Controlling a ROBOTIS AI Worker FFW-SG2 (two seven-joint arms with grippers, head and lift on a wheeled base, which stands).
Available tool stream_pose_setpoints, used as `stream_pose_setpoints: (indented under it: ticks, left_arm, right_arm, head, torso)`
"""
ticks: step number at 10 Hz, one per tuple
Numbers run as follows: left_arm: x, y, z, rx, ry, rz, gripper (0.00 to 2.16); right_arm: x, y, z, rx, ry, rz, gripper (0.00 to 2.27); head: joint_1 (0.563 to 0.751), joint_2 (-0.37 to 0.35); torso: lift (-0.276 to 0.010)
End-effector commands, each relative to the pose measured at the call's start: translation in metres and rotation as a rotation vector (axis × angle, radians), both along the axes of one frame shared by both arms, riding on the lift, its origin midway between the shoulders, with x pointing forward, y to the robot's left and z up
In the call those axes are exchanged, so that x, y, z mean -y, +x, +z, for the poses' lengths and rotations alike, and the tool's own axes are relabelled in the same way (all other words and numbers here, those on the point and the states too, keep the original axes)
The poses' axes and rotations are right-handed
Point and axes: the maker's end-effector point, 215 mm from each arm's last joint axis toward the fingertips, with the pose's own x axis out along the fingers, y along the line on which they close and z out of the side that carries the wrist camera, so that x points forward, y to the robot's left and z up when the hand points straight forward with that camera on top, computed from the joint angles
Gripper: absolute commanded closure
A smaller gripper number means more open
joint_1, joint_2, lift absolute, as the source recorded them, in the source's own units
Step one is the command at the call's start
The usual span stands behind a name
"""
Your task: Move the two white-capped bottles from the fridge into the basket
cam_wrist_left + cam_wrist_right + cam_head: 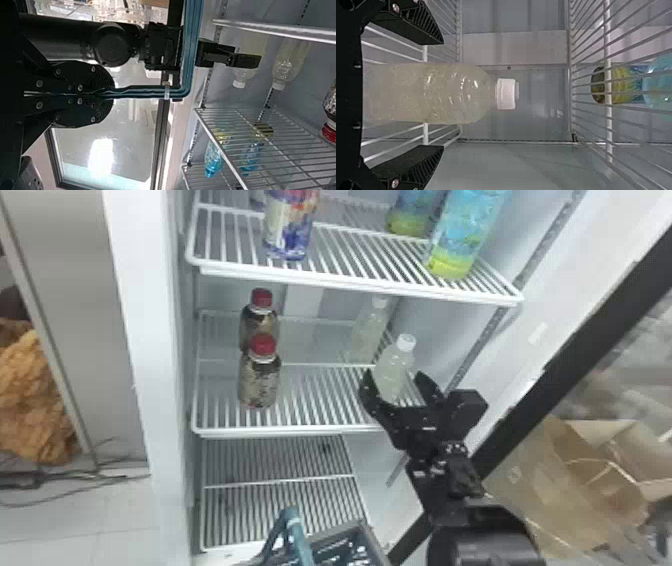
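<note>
Ok so the right gripper (395, 382) has its fingers spread either side of the front white-capped bottle (394, 369), with gaps. Left gripper (107, 94) is shut and empty. Both bottles stand on the same wire shelf (310, 400), the rear white-capped bottle (369, 332) right behind the other.
</note>
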Motion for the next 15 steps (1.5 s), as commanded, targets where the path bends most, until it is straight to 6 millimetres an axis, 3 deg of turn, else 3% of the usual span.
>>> stream_pose_setpoints:
  ticks: [1,3,5,8,11,13,15]
  left_arm:
    - [0.000,0.001,0.001,0.002,0.000,0.000,1.12]
    - [0.000,0.000,0.001,0.001,-0.001,-0.002,1.12]
    - [0.000,0.000,0.001,0.000,-0.003,-0.002,1.12]
    - [0.000,0.000,0.001,-0.001,-0.005,-0.001,1.12]
    - [-0.001,0.002,0.001,0.001,-0.003,0.005,1.12]
    - [-0.001,0.003,0.002,0.001,-0.004,0.008,1.12]
    - [-0.001,0.003,0.002,0.001,-0.004,0.008,1.12]
  right_arm:
    - [0.001,0.010,-0.001,0.001,0.004,0.002,0.11]
    - [-0.003,0.017,-0.002,-0.002,0.003,0.028,0.27]
    - [-0.003,0.017,-0.002,-0.001,0.011,0.028,0.74]
    - [-0.004,0.015,0.004,0.009,0.005,0.030,0.76]
    - [-0.008,0.000,0.025,0.046,0.002,0.042,0.76]
    - [-0.021,-0.019,0.047,0.064,0.023,0.079,0.76]
    - [-0.040,-0.052,0.067,0.063,0.065,0.127,0.76]
  head:
    - [0.695,-0.350]
    - [0.695,-0.350]
    - [0.695,-0.350]
    - [0.695,-0.350]
    - [0.695,-0.350]
    - [0.695,-0.350]
    - [0.695,-0.350]
  torso:
    - [-0.260]
    - [-0.260]
    - [-0.260]
    - [-0.260]
    - [-0.260]
    - [-0.260]
    - [-0.260]
